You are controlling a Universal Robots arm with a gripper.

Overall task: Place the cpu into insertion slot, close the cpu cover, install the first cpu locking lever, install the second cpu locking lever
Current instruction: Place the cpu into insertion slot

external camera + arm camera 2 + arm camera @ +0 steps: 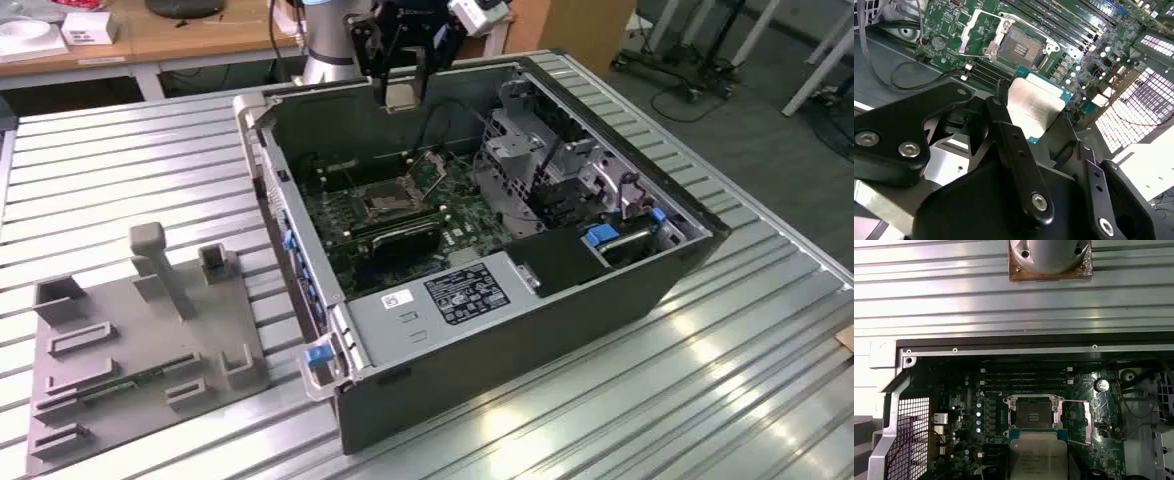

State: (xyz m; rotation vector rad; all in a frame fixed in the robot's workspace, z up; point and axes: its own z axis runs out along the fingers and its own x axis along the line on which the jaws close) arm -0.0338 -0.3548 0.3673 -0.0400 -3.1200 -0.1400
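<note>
My gripper (400, 80) hangs above the far wall of the open computer case (534, 310), shut on the cpu (399, 96). In the second wrist view the black fingers (1004, 125) clamp the cpu (1036, 102) by two opposite edges, its silvery top facing up. The insertion slot (1021, 46) lies bare on the green board below and apart from the chip. The cpu cover (979, 31) stands swung open beside the slot. In the first wrist view the cpu (1038, 455) sits just short of the insertion slot (1034, 415), with a thin wire lever (1077, 422) raised at its side.
Long black memory slots (1069, 22) flank the socket. A drive cage (534, 160) and cables (889, 70) crowd the case's right side. A grey fixture plate with holders (134, 340) lies on the ribbed metal table (747, 380) at the exterior view's left. The arm's base (1051, 257) stands behind the case.
</note>
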